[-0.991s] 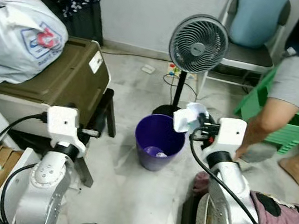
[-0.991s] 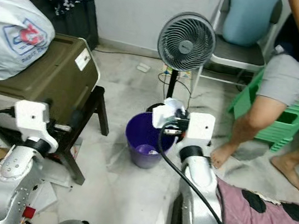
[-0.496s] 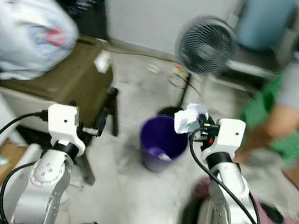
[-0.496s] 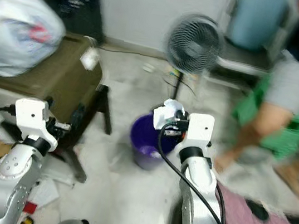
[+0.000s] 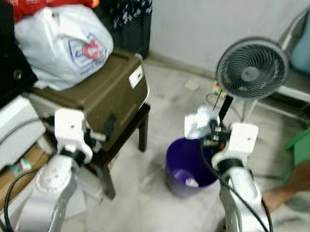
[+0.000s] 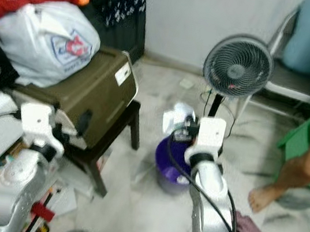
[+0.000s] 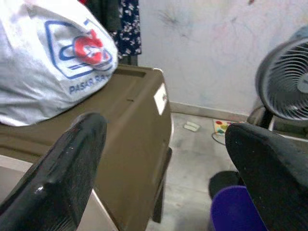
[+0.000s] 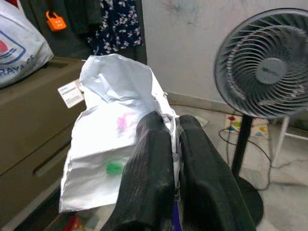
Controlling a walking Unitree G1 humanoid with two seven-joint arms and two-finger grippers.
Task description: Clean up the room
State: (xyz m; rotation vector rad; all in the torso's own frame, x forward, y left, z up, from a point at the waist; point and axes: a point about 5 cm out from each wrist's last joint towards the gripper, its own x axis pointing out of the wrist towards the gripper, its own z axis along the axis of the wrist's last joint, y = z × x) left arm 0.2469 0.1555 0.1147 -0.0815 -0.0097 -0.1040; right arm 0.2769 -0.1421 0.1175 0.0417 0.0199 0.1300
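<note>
1. Right wrist view first: my right gripper (image 8: 174, 144) has its two black fingers pressed together on a crumpled white wrapper (image 8: 113, 149), which stands up and out beyond the fingertips, with small pink and green marks on it.

2. From the head camera, that wrapper (image 5: 198, 124) sits at about 10 o'clock from my right wrist housing, held out in front of me, just above the far rim of the purple waste bin (image 5: 189, 168).

3. The bin lies at about 6 o'clock from the gripper, so straight down. I judge the coming move to be a drop, and it turns on this one relation: the wrapper hangs over the bin's back edge, not its middle, so a small reach toward the centre of the mouth looks safer than letting go here.

4. The bin already holds a bit of pale rubbish (image 5: 190, 182) at the bottom.

5. The wrapper's long axis runs roughly upright, across my fingers, so it should fall end-first.

6. My left gripper (image 7: 163, 159) is wide open and holds nothing. It points toward the olive-brown storage box (image 5: 97, 93) at my 10 o'clock, with a white plastic bag (image 5: 66, 44) on top.

7. My right arm is clearly the nearer one to the bin.

8. A standing fan (image 5: 253, 66) rises just behind the bin at 12 o'clock, so I should avoid swinging the wrist forward into its pole.
</note>
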